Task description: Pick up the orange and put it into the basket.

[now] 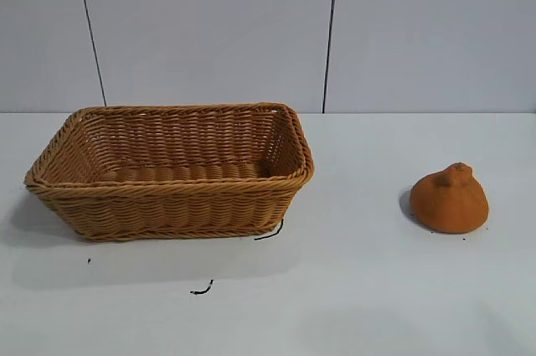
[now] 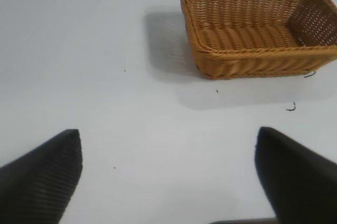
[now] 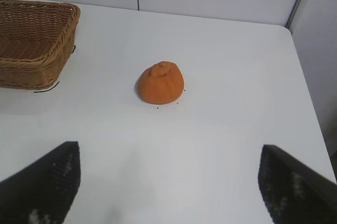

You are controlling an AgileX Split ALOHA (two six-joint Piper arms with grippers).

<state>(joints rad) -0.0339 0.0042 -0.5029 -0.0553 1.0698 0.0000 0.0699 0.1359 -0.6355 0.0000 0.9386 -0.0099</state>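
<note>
The orange (image 1: pixel 450 198), dull orange with a knobby neck on top, sits on the white table at the right. In the right wrist view the orange (image 3: pixel 161 83) lies well ahead of my right gripper (image 3: pixel 169 153), which is open with nothing between its fingers. The tan woven basket (image 1: pixel 172 191) stands at the left of the table with nothing in it. My left gripper (image 2: pixel 168 135) is open over bare table, some way short of the basket (image 2: pixel 253 50). Neither arm shows in the exterior view.
Two short black marks lie on the table (image 1: pixel 352 289) near the basket's front corner, one mark (image 1: pixel 270 231) beside it and one mark (image 1: pixel 201 289) further forward. A grey panelled wall (image 1: pixel 209 29) backs the table. The table's edge and a side panel (image 3: pixel 316 50) lie beyond the orange.
</note>
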